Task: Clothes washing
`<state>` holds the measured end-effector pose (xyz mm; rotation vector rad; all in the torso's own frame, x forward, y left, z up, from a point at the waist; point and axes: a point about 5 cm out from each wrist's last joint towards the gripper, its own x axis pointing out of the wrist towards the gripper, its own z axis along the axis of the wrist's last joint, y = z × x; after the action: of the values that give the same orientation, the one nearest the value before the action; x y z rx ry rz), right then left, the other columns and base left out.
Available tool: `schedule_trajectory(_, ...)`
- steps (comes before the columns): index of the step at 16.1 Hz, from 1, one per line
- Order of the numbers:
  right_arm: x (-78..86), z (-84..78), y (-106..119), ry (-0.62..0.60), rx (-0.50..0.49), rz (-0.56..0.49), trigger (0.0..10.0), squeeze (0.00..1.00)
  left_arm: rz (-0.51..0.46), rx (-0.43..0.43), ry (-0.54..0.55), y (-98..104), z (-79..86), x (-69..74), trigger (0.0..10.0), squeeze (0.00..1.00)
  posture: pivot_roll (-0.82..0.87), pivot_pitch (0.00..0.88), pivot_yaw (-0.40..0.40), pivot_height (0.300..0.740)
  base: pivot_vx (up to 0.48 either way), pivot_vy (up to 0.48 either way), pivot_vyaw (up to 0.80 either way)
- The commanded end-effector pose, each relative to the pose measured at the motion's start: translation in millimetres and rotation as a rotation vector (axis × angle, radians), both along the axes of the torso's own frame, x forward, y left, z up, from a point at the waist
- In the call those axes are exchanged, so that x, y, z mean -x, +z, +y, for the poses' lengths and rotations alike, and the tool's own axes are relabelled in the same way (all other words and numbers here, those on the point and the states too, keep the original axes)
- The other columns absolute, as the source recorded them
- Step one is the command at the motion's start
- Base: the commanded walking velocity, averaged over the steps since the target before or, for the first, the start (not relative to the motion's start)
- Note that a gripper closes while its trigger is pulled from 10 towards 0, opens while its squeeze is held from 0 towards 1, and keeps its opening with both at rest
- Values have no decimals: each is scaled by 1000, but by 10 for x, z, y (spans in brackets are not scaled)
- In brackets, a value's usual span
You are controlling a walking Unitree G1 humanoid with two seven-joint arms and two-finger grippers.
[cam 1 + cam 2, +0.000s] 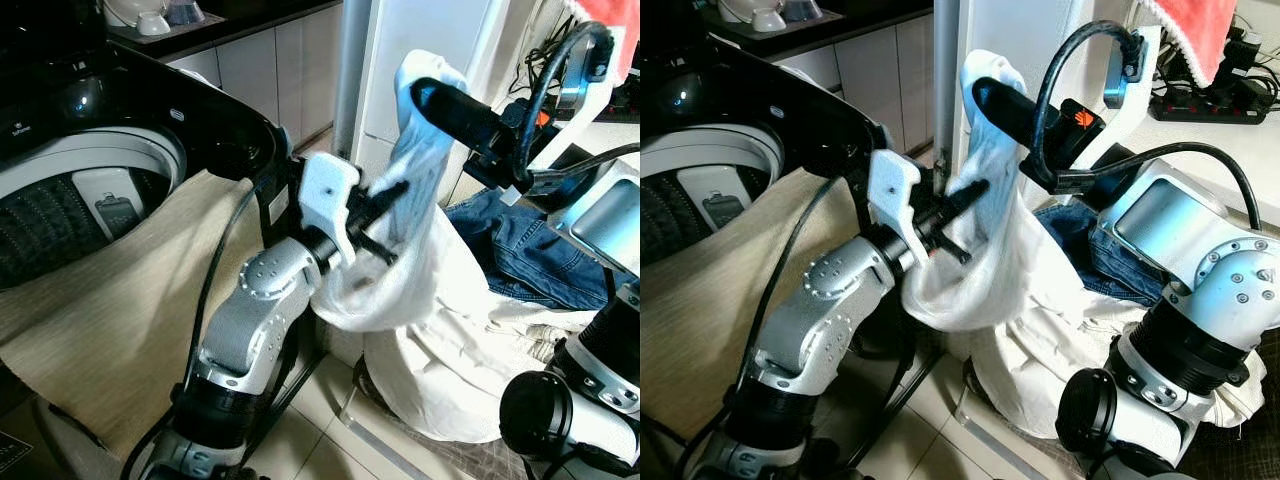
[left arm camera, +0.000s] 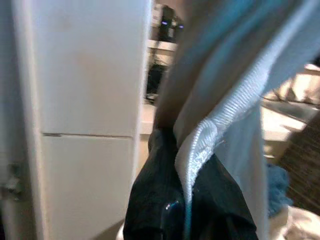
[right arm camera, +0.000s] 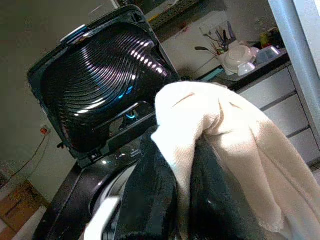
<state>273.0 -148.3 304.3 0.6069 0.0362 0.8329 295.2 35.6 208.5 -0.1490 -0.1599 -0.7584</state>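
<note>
Hanging between your two hands is a white, soft cotton garment (image 1: 400,260), held up in the air just beside the open black top-loading washing machine (image 1: 120,140). Your right hand (image 1: 440,100) has its black fingers closed on the top edge of the cloth, with the fabric draped over them, as the right wrist view confirms. Your left hand (image 1: 385,215) grips it lower down; the left wrist view shows a ribbed hem pinched between its fingers (image 2: 165,200). The cloth sags into a pouch between the two grips, so judge it light, limp and prone to trailing or snagging; hold it by the hem or a bunched fold, not a single loose layer, which could slip.

A beige ribbed cloth (image 1: 110,300) is in front of the machine and hides part of the grey drum (image 1: 60,215). Below the raised garment, more white laundry (image 1: 460,370) and blue denim jeans (image 1: 510,245) sit piled on a brown woven seat by a white cabinet (image 1: 420,40). A worktop with white bowls (image 1: 150,15) stands beyond the machine
</note>
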Motion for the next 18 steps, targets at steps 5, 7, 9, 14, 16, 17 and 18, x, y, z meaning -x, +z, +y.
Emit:
schedule_trajectory(5, 25, -5, -17, -29, 20, -7, 0, 0, -34, -11, 25, 75, 130, -24, 0, 0, -96, 0, -16, 740, 0, 0, 0)
schedule_trajectory(7, 50, -2, -10, -26, 51, -35, 0, 408, -17, -10, 65, 65, 184, -58, 0, 0, -95, 0, -16, 740, 0, 0, 0)
schedule_trajectory(9, 45, -10, -45, -40, 78, -24, 10000, 1000, -45, -12, 112, 114, 275, -106, 0, 0, -93, 0, -18, 740, 0, 0, 0)
schedule_trajectory(14, 20, -164, -140, -175, 196, -13, 10000, 0, -272, -81, 437, 781, 1032, -458, 0, 0, -78, 0, -16, 740, 0, 0, 0)
schedule_trajectory(16, 133, -120, -141, -108, 212, -79, 10000, 0, -468, -169, 641, 1435, 1582, -558, 0, 0, -74, 0, -10, 740, 0, 0, 0)
schedule_trajectory(17, 157, -85, -165, -88, 234, -83, 10000, 0, -553, -212, 728, 1661, 1722, -545, 0, 0, -73, 0, -7, 740, 0, 0, 0)
schedule_trajectory(18, 167, -61, -185, -80, 249, -85, 10000, 0, -644, -262, 837, 1873, 1853, -510, 0, 0, -72, 0, -3, 740, 0, 0, 0)
